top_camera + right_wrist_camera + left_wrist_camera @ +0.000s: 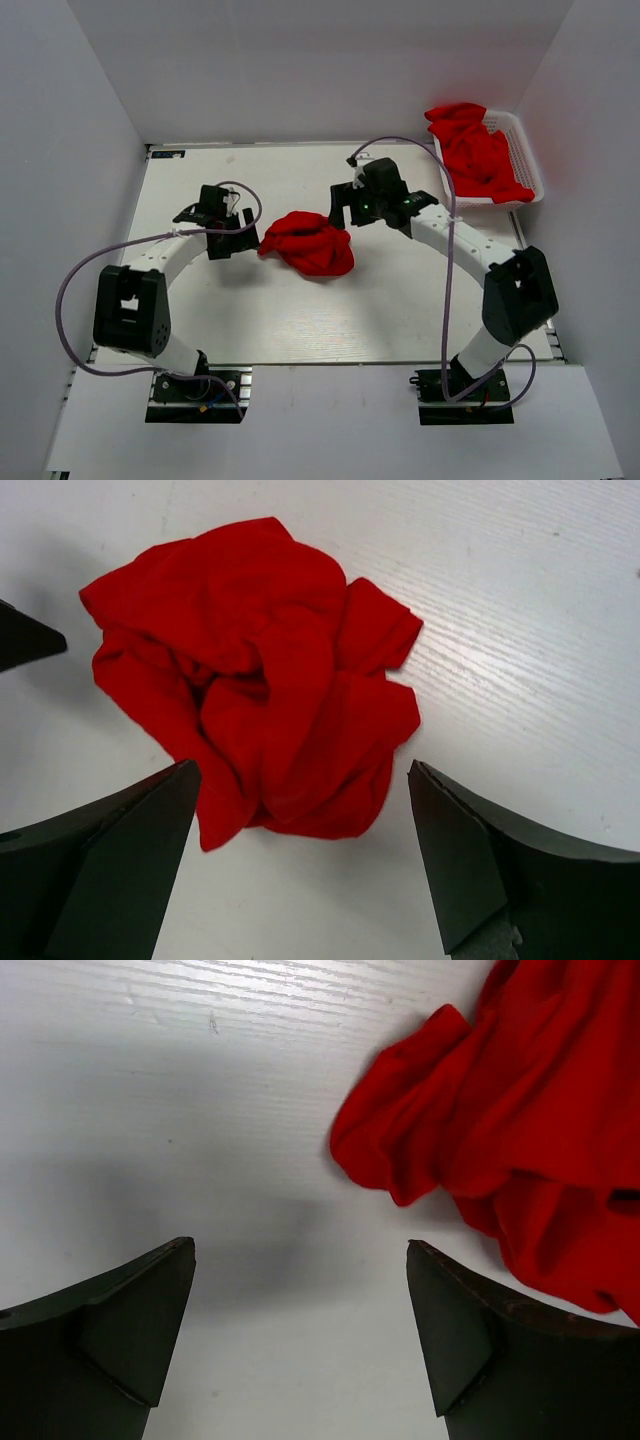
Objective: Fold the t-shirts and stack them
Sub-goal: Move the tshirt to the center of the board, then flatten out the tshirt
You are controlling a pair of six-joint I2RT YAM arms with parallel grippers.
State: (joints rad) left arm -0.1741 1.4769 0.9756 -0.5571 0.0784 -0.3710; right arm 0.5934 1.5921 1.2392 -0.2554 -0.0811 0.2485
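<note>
One red t-shirt (308, 243) lies crumpled in a heap on the white table (300, 320), between my two grippers. The left gripper (243, 240) is open just left of the heap. In the left wrist view this t-shirt (520, 1110) sits ahead and to the right of the open left gripper (300, 1250), with only bare table between the fingers. My right gripper (343, 208) is open at the heap's upper right. The right wrist view shows the crumpled t-shirt (260, 680) just ahead of the open right gripper (300, 770). More red t-shirts (475, 150) are piled in a basket.
The white lattice basket (530, 150) stands at the table's far right corner, against the wall. White walls close in the table at the back and on both sides. A tip of the left gripper's finger (25, 640) shows at the left edge of the right wrist view.
</note>
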